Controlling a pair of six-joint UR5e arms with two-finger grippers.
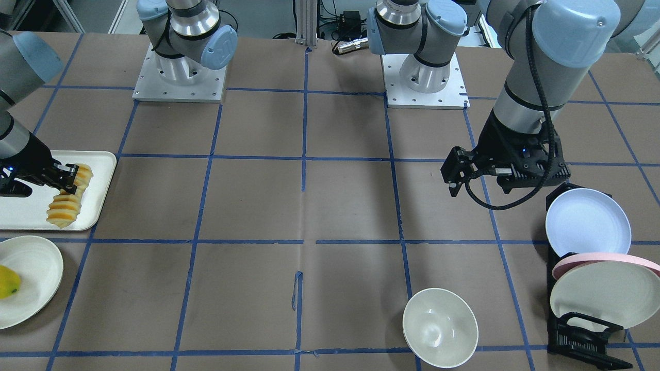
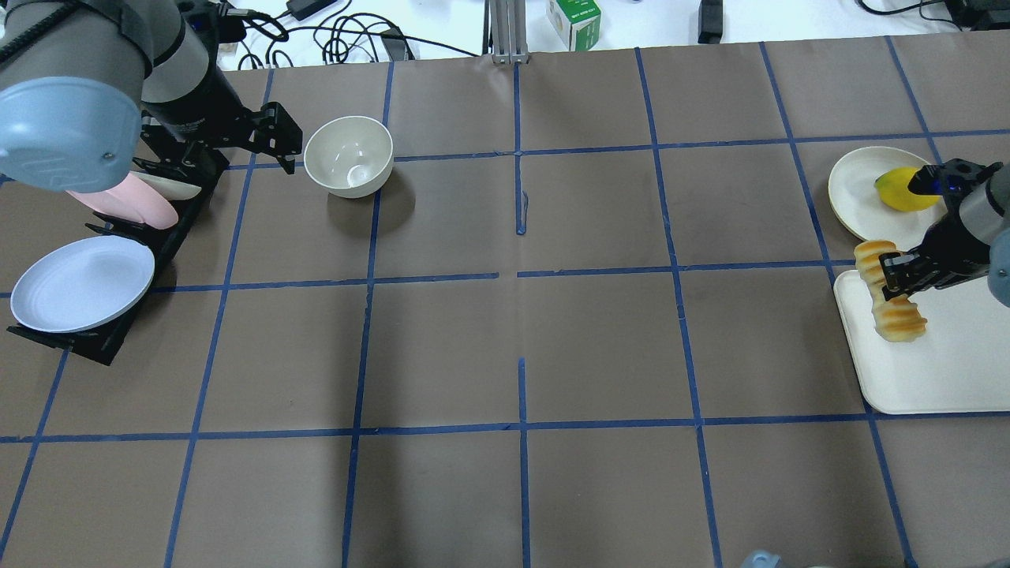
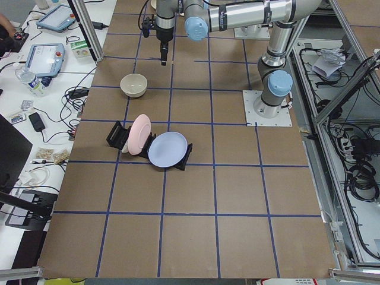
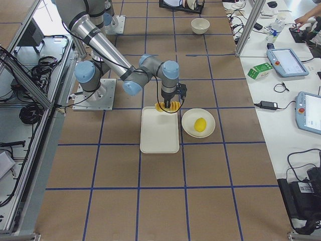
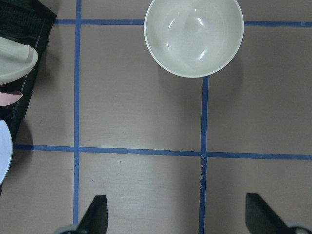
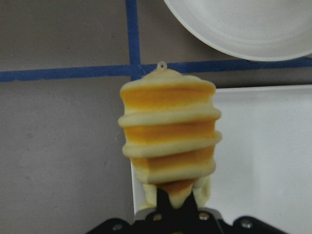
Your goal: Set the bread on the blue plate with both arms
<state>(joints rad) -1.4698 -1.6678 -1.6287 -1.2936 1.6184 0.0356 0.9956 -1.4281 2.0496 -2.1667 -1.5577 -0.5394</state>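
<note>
The bread [image 1: 66, 202], a ridged loaf with orange tops and cream sides, is held near its middle by my right gripper [image 1: 71, 179], which is shut on it over the edge of the white tray [image 1: 20, 214]. It also shows in the overhead view [image 2: 895, 312] and in the right wrist view [image 6: 168, 139], where it hangs over the tray's edge. The blue plate [image 1: 588, 221] leans in a black rack [image 1: 582, 340] on the robot's left side; it also shows in the overhead view [image 2: 83, 284]. My left gripper [image 1: 454, 178] is open and empty, between the rack and a bowl, its fingers [image 5: 97, 214] spread wide.
A pink plate [image 1: 598, 259] and a cream-white plate [image 1: 603, 293] stand in the same rack. A cream bowl [image 1: 440, 327] sits on the table near the left gripper. A cream plate [image 1: 31, 273] with a yellow-green fruit [image 1: 7, 282] lies beside the tray.
</note>
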